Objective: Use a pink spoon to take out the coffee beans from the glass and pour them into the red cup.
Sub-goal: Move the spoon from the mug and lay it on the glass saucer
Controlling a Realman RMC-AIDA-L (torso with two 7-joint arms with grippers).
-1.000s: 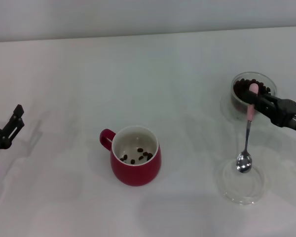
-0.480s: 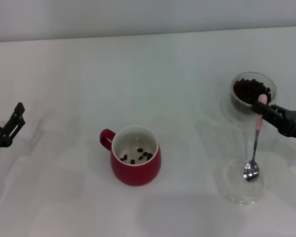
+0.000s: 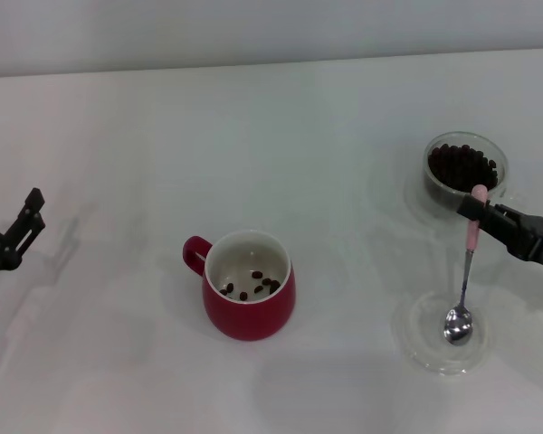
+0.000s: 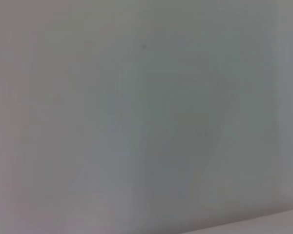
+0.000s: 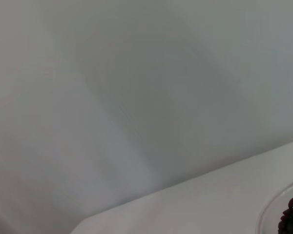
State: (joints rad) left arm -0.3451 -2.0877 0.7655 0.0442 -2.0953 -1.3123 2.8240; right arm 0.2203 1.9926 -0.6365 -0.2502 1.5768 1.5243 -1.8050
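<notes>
In the head view my right gripper (image 3: 475, 210) is shut on the pink handle of the pink spoon (image 3: 465, 271), which hangs nearly upright with its metal bowl down in a flat clear dish (image 3: 439, 357). The spoon bowl looks empty. Just behind the gripper stands the glass (image 3: 464, 169), full of dark coffee beans (image 3: 462, 163); its rim (image 5: 278, 209) also shows in the right wrist view. The red cup (image 3: 246, 287) sits mid-table with several beans (image 3: 253, 286) on its white bottom. My left gripper (image 3: 29, 220) is parked open at the far left.
Everything stands on a white table (image 3: 271, 136) whose far edge meets a pale wall. The flat clear dish lies close to the table's front right, in front of the glass. The left wrist view shows only a blank pale surface.
My right gripper has lowered the spoon a little, just in front of the glass. The spoon bowl now hangs low inside the flat dish. The left arm has not moved.
</notes>
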